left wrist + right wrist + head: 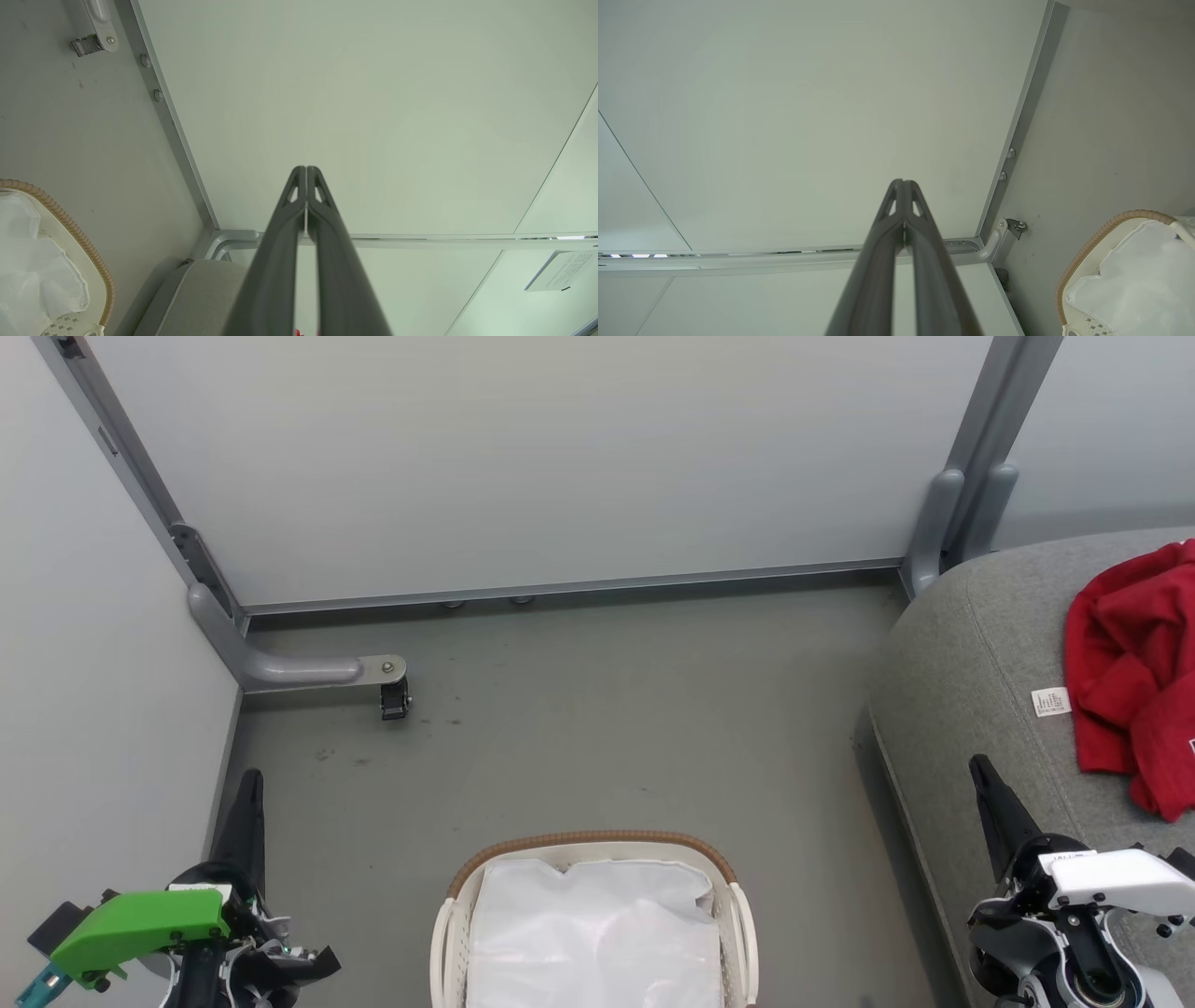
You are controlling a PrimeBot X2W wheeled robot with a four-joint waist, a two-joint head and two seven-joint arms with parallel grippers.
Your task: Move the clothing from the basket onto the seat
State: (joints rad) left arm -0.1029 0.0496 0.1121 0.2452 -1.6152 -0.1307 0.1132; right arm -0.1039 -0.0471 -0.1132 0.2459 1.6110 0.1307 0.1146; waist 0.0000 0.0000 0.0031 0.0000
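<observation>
On the rounded grey fabric seat [971,653] I noted soft, crumpled red clothing [1134,672]; the oval perforated basket [597,841], brown woven rim, held a wrinkled white liner [597,933]. Left gripper [250,777] and right gripper [977,763]: slim dark fingers pressed together, empty

left gripper [250,784]: dark, green housing [140,919] | right gripper [980,773]: dark, white housing [1116,877]

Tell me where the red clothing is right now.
In the head view the clothing lies crumpled on the seat at the far right, just right of its small white tag and apart from the basket.
</observation>
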